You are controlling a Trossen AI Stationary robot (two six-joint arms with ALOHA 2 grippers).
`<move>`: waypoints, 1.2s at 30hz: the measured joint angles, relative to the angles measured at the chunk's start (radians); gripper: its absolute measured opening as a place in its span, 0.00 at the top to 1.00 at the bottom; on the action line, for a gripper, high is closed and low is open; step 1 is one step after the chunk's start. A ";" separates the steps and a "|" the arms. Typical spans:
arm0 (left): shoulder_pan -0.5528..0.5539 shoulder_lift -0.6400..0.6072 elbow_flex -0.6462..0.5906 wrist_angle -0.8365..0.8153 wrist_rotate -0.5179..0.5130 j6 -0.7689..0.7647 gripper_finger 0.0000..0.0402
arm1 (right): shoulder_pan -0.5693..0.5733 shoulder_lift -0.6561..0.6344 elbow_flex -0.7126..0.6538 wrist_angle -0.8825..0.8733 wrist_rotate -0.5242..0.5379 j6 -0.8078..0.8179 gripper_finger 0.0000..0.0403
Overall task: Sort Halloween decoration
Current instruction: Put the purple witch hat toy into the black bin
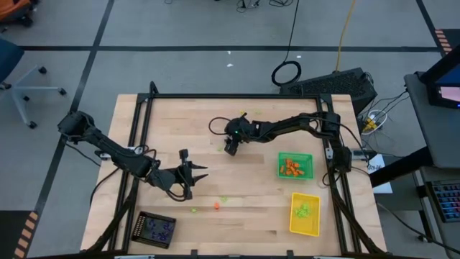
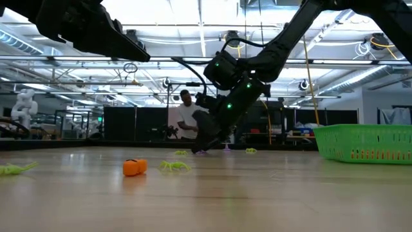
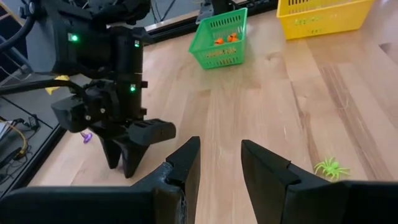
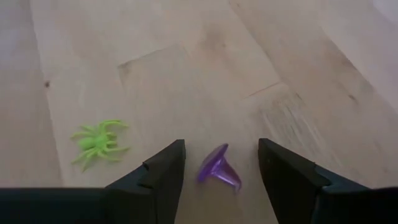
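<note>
A small purple trinket (image 4: 219, 168) lies on the wooden table, between the two open fingers of my right gripper (image 4: 221, 171). The fingers stand on either side of it and do not touch it. That gripper (image 1: 231, 147) points slanting down near the table's middle and also shows in the low view (image 2: 206, 145). A lime green spider (image 4: 98, 142) lies beside it. My left gripper (image 1: 194, 173) hangs open above the table's left half with nothing between its fingers (image 3: 221, 165). Loose pieces lie near the front: an orange one (image 1: 216, 206) (image 2: 134, 167) and green spiders (image 1: 192, 210) (image 2: 172, 166) (image 3: 331, 167).
A green tray (image 1: 295, 165) with orange pieces stands at the right, and a yellow tray (image 1: 304, 214) with green pieces is nearer the front. A black tray (image 1: 156, 229) with purple pieces sits at the front left. A person (image 2: 187, 119) stands in the room beyond the table.
</note>
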 joint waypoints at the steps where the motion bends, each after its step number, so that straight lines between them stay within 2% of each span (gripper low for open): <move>1: 0.000 0.000 0.000 0.000 0.000 0.000 0.71 | 0.005 0.000 0.000 -0.005 -0.006 0.012 0.53; 12: 0.000 0.000 0.000 -0.002 0.000 0.000 0.71 | 0.074 -0.023 -0.001 -0.048 -0.038 0.055 0.53; 20: 0.000 0.000 0.000 -0.001 0.001 0.000 0.71 | 0.096 -0.090 -0.004 -0.147 -0.094 -0.077 0.53; 26: 0.000 0.000 0.000 0.000 0.001 0.000 0.71 | 0.099 -0.097 -0.004 -0.127 -0.038 -0.116 0.53; 30: 0.000 0.000 0.000 0.000 0.001 0.000 0.71 | 0.104 -0.094 -0.012 -0.112 -0.030 -0.073 0.53; 36: 0.000 0.000 0.000 0.001 0.001 0.000 0.71 | 0.128 -0.092 -0.056 -0.065 0.078 -0.004 0.53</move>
